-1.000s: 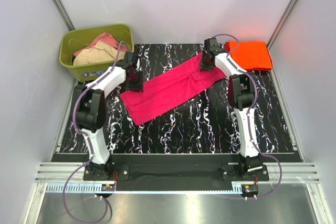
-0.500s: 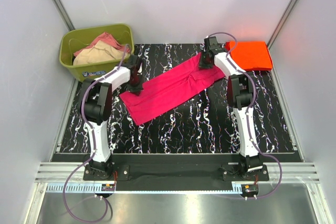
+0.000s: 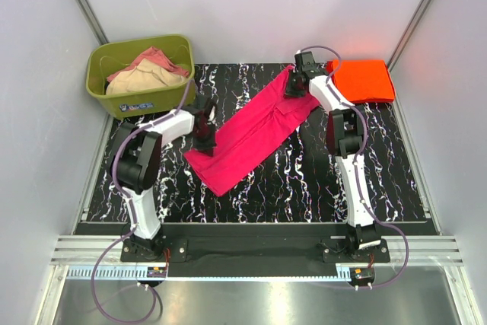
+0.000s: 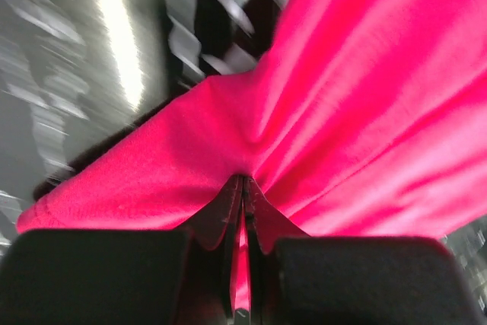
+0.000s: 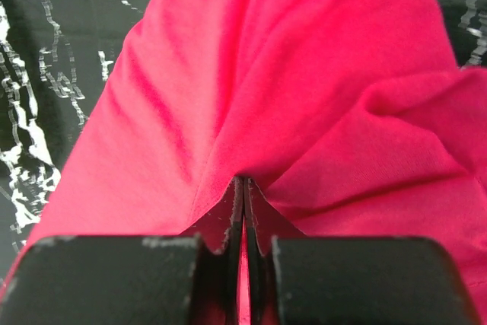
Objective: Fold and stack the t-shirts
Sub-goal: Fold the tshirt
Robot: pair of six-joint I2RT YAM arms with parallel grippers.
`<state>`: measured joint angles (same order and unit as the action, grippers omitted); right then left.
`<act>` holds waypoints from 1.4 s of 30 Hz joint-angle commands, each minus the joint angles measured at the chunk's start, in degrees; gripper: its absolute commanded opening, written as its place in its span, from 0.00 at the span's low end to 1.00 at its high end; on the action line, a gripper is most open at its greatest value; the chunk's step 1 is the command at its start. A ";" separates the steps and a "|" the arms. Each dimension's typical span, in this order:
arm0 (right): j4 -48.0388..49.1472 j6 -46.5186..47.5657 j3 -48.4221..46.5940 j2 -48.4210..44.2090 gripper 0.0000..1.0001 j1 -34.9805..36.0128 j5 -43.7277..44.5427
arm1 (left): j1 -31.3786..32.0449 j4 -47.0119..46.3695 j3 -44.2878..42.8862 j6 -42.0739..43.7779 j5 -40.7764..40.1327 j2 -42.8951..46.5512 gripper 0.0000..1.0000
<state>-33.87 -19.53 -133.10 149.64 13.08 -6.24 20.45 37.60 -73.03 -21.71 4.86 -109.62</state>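
A hot pink t-shirt point(image 3: 251, 131) lies as a long diagonal band on the black marbled mat. My left gripper point(image 3: 204, 141) is shut on its lower-left edge; in the left wrist view pink cloth point(image 4: 319, 112) is pinched between the closed fingertips point(image 4: 232, 203). My right gripper point(image 3: 292, 89) is shut on the upper-right end of the same shirt; in the right wrist view the pink cloth point(image 5: 304, 81) bunches at its fingertips point(image 5: 232, 203). An orange-red t-shirt point(image 3: 364, 79) lies folded at the back right corner.
An olive-green tub point(image 3: 171, 44) holding beige and pinkish cloths point(image 3: 144, 72) stands at the back left, on the mat. White walls close in the sides and back. Bare mat point(image 3: 304, 180) lies in front of the pink shirt.
My left gripper closed on the pink shirt's left edge and moved right and toward the front, drawing that end inward. The right gripper shifted slightly back, still holding the far end.
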 commanded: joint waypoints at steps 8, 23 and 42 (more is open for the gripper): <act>-4.36 2.83 -6.64 5.22 0.09 0.19 -9.58 | 15.31 -2.61 6.59 -14.92 12.62 1.34 0.09; -1.29 -9.21 -24.75 16.82 0.12 0.89 -16.35 | 24.82 -12.82 8.44 -26.89 10.17 5.29 0.14; -26.24 -6.66 -5.84 -15.41 0.46 1.69 -16.17 | 23.15 -6.67 15.36 -12.92 15.61 27.00 0.43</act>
<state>-51.86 -28.18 -146.71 147.96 14.17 -23.14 44.38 27.90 -60.97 -39.05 17.39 -85.01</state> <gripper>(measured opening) 0.428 0.414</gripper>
